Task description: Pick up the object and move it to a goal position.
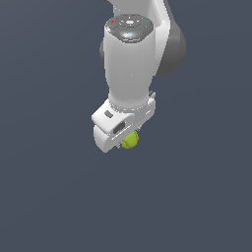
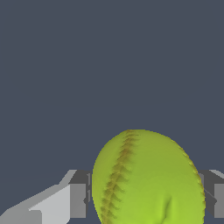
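Note:
The yellow-green ball (image 1: pixel 130 141) peeks out from under the white gripper (image 1: pixel 127 141) in the exterior view, partly hidden by the hand. In the wrist view the ball (image 2: pixel 146 179) is large, with curved stitched seam lines, and sits between the two grey fingers (image 2: pixel 78 200), one on each side and both close against it. The gripper is shut on the ball. The fingertips are mostly hidden in the exterior view.
The white and grey arm (image 1: pixel 133 54) comes down from above in the exterior view. Around it is a plain dark blue-grey surface (image 1: pixel 49 197) with no other objects in sight.

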